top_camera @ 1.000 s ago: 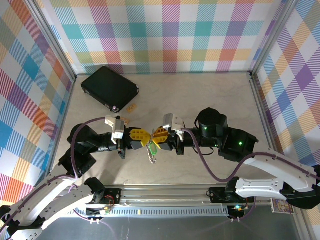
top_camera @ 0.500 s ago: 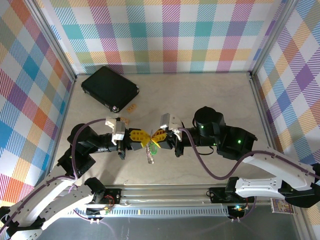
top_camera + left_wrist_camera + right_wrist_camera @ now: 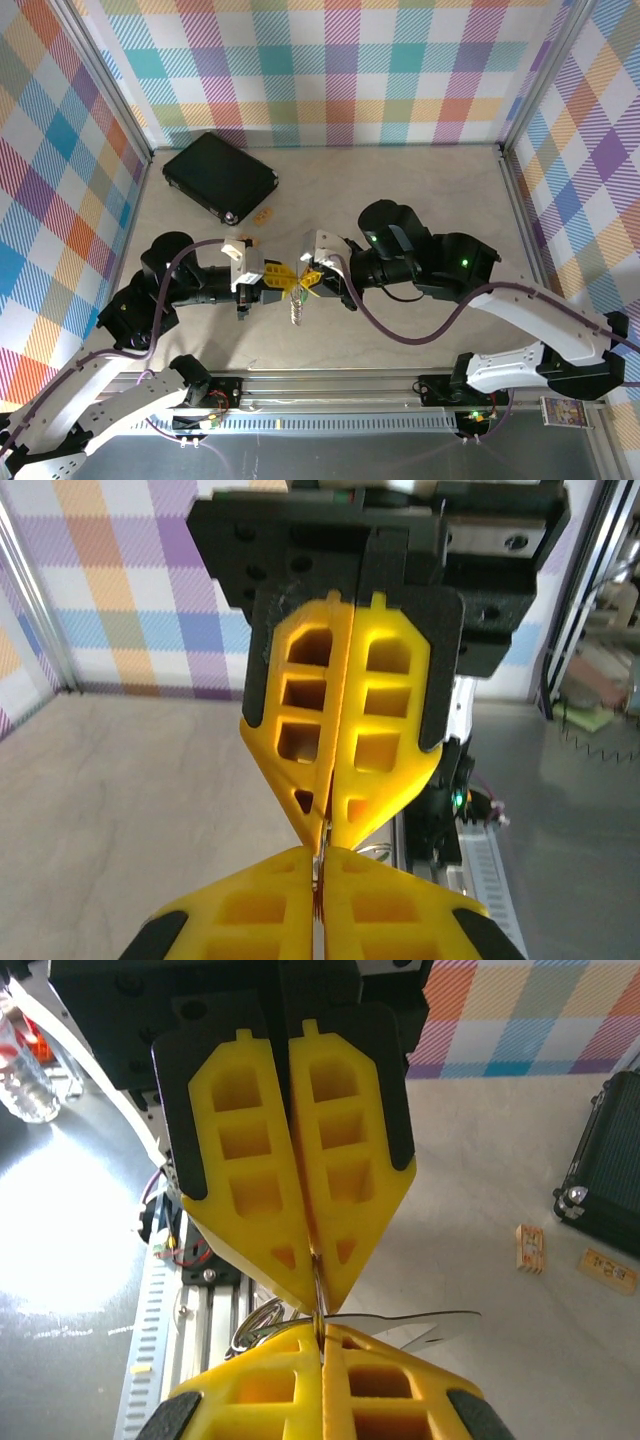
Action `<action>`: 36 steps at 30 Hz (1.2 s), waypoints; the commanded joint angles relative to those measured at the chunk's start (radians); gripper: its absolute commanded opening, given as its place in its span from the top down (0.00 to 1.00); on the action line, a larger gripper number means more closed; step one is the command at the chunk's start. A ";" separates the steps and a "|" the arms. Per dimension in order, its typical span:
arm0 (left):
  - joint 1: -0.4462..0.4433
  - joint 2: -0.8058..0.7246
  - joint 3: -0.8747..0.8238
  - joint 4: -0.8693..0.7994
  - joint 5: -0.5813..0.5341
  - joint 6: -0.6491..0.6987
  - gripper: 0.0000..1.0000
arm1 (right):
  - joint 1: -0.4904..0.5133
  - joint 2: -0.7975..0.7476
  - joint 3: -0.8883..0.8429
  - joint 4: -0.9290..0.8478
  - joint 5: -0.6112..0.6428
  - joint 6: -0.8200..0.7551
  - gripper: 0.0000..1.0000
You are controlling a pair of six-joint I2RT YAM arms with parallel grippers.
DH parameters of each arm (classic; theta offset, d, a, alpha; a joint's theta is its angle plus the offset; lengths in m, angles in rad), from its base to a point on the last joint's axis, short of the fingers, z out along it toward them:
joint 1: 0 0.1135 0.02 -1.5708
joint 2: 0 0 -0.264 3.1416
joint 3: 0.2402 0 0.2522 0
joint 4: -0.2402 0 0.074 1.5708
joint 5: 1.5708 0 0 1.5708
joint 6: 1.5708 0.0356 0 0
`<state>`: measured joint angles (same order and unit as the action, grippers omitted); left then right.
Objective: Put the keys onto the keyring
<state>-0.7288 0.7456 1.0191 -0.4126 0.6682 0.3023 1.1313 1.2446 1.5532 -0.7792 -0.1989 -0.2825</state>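
Both hands are pressed together and meet tip to tip near the centre of the worktop [image 3: 430, 190]. The left hand [image 3: 286, 282] and the right hand [image 3: 304, 282] each pinch thin metal of the key bunch [image 3: 297, 312], which dangles toward 6 o'clock from the tips. In the right wrist view a key [image 3: 420, 1318] juts toward 3 o'clock and the keyring [image 3: 258, 1324] coils sit at 8 o'clock; I cannot tell which part each hand clamps.

The hold looks slim. A pull apart or a twist out of line could let the metal slip and drop the bunch, or spring the ring's coil. The tips could also knock together.

At 10 o'clock lies a closed black case [image 3: 220, 177], its contents hidden. Small wooden pieces [image 3: 263, 215] lie just beside it, outside.
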 commanded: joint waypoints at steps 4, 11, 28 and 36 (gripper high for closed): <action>0.009 0.018 0.035 -0.144 -0.018 0.083 1.00 | -0.002 0.022 0.082 -0.092 -0.017 -0.059 1.00; 0.008 -0.050 -0.039 0.125 0.016 -0.098 1.00 | 0.000 -0.014 0.045 -0.026 -0.008 -0.017 0.99; 0.009 -0.078 -0.213 0.626 0.085 -0.385 1.00 | -0.001 -0.099 -0.054 0.143 -0.049 0.078 0.81; 0.009 -0.098 -0.235 0.635 0.073 -0.396 1.00 | -0.002 -0.084 -0.048 0.129 -0.029 0.090 0.78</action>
<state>-0.7288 0.6746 0.7879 0.1398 0.7399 -0.0685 1.1313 1.1576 1.5047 -0.6727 -0.2253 -0.2150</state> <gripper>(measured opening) 0.050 0.222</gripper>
